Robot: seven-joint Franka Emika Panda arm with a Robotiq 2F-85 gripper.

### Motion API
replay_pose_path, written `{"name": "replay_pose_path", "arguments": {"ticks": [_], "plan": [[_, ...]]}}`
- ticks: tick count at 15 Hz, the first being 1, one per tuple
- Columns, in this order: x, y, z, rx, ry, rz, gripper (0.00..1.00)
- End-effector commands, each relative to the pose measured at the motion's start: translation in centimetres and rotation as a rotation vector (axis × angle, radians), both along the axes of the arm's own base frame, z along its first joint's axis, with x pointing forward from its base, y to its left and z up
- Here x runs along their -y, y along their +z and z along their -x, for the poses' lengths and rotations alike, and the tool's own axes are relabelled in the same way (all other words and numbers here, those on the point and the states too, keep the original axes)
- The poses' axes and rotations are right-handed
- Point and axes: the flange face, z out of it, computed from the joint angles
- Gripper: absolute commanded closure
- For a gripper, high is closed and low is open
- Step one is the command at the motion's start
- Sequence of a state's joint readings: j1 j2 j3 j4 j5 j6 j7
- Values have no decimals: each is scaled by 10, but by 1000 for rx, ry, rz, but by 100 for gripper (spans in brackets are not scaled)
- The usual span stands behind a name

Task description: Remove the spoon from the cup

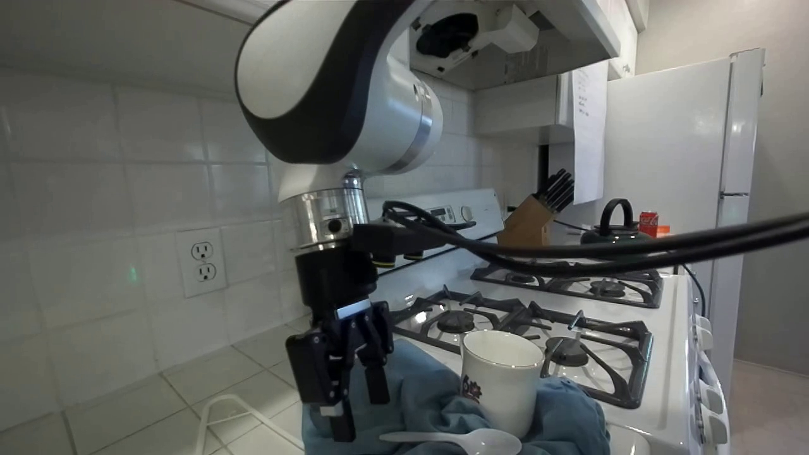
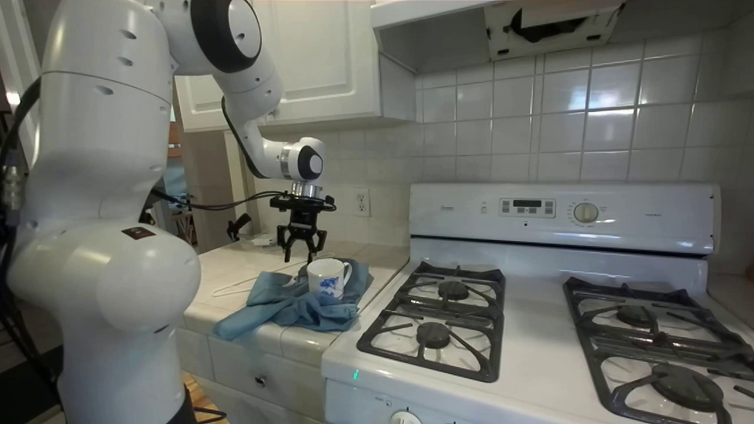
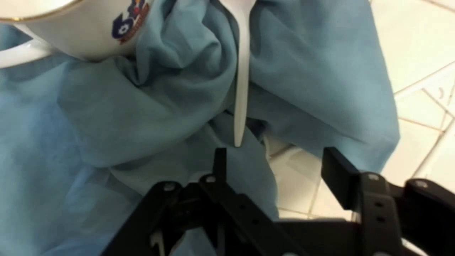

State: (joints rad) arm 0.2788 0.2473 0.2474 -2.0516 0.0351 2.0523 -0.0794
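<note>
A white spoon (image 1: 452,438) lies on the blue cloth, outside the cup and beside it. In the wrist view its thin handle (image 3: 242,74) points toward my jaws, and its bowl is cut off at the top edge. The cup (image 1: 502,385) is a white mug with a small coloured print and stands on the cloth; it also shows in an exterior view (image 2: 326,278) and at the wrist view's upper left (image 3: 89,35). My gripper (image 1: 361,411) is open and empty, pointing down above the cloth. In the wrist view the handle's tip is just ahead of the left finger (image 3: 273,160).
The crumpled blue cloth (image 2: 259,315) covers part of the tiled counter. A white wire hanger (image 1: 253,412) lies beside it. The stove with black grates (image 2: 433,330) adjoins the counter. A knife block (image 1: 528,222) and dark kettle (image 1: 597,237) stand beyond. The tiled wall (image 1: 82,272) rises behind.
</note>
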Motion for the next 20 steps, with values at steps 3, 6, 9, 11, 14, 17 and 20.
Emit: {"name": "replay_pose_path", "arguments": {"ticks": [3,6,9,11,14,17,20], "plan": [[-9,60,41,88,54,14,0],[3,93,61,121,36,34,0],[16,126,83,133,20,41,0],[21,148,98,154,18,48,0],[29,173,113,186,19,59,0],[26,178,107,184,35,52,0],[26,183,109,194,34,50,0]]}}
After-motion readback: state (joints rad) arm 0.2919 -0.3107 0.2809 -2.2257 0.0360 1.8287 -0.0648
